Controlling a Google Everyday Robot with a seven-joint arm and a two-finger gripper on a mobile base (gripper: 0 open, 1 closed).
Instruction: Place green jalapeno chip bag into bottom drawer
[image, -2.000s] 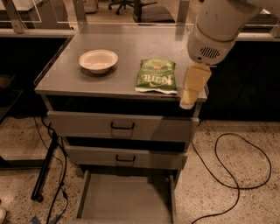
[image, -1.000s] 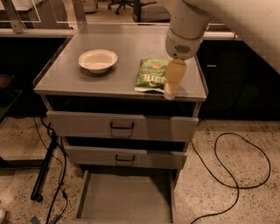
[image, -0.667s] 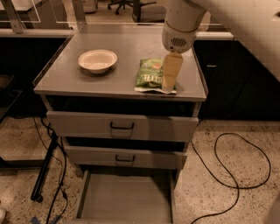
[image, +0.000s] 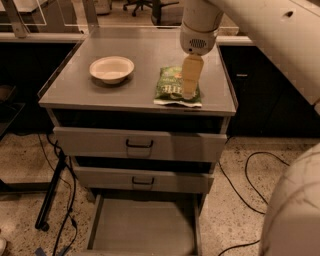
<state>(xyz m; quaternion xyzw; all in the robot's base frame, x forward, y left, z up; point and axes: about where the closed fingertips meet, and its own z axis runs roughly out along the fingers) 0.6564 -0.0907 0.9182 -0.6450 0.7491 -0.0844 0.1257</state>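
Observation:
The green jalapeno chip bag (image: 172, 86) lies flat on the grey cabinet top (image: 140, 55), near its front right edge. My gripper (image: 189, 88) hangs from the white arm straight over the right half of the bag, its pale fingers pointing down at it. The bottom drawer (image: 145, 227) is pulled out below, its flat grey floor bare.
A round cream bowl (image: 112, 69) sits on the cabinet top left of the bag. Two upper grey drawers with black handles (image: 139, 144) stand slightly ajar. Black cables (image: 245, 185) lie on the speckled floor to the right, a black stand leg (image: 50, 195) to the left.
My gripper has moved left from the cabinet's right front corner to over the bag. The bag, bowl and drawers have not moved.

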